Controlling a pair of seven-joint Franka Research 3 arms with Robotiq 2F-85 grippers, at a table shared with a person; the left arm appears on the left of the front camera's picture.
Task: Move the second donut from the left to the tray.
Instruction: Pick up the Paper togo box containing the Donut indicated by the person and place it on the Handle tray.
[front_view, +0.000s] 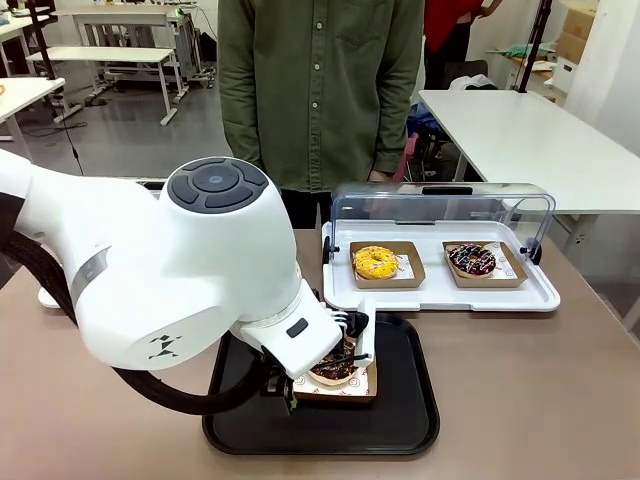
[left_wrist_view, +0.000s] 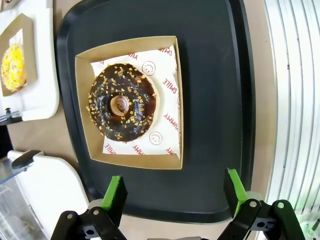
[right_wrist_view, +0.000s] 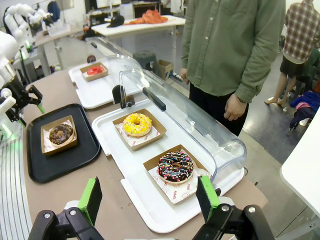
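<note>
**Chocolate donut in its card holder sits on the black tray, left tool spread above it**

The second donut from the left (left_wrist_view: 122, 104), round with dark chocolate icing and small pale sprinkles, lies in a shallow square brown cardboard holder (left_wrist_view: 85, 112) lined with printed white paper. The holder rests flat on the tray (left_wrist_view: 210, 100), a wide black plastic one with a raised rim, and sits inside that rim toward one side. Judging by how things lie, the move to the tray looks complete.

The left tool (left_wrist_view: 174, 192) hangs above the tray with its green pads spread wide and nothing between them; it touches neither donut nor holder. The right tool (right_wrist_view: 148, 197) is well away from the tray, also spread and empty, beside a white display tray (right_wrist_view: 135, 197) with a raised clear lid. That display tray carries a yellow donut (right_wrist_view: 137, 124) and a dark donut with coloured sprinkles (right_wrist_view: 175, 167). A person (front_view: 320, 90) in a green shirt stands at the far side of the counter (front_view: 540, 390), beyond the black tray.

The donut is likely light, soft and easily dented, and its icing would smear or stick to the pads. The holder is probably thin card that bends under a hard squeeze. The safest hold seems to be on two opposite walls of the holder, gently, keeping it level.
</note>
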